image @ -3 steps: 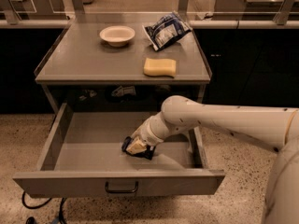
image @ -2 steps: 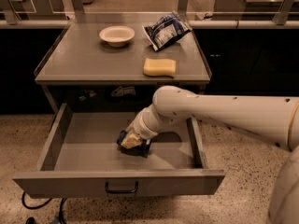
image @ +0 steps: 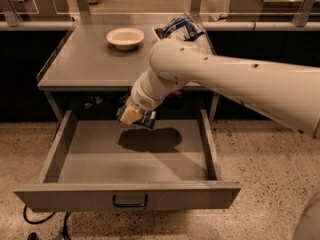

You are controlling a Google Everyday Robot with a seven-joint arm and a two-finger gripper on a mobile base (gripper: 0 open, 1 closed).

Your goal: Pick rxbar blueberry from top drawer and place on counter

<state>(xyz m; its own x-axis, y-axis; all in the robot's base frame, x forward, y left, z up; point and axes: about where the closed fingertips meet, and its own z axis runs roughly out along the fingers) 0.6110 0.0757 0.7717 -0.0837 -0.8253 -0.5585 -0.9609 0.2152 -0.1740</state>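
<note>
A: Where's your pincer point(image: 134, 116) rn?
B: Above the top drawer point(image: 75, 196), over its back half, clamped on the rxbar blueberry point(image: 147, 120). Bar's clear of the drawer floor, shadow right below it.
A: And your table point(image: 85, 59)?
B: Behind the drawer, w/ a bowl point(image: 125, 36) & chip bag point(image: 180, 26) on it.

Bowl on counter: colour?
Plain cream-white bowl, camera view. The gripper hangs over the top drawer, gripping the rxbar blueberry.
</note>
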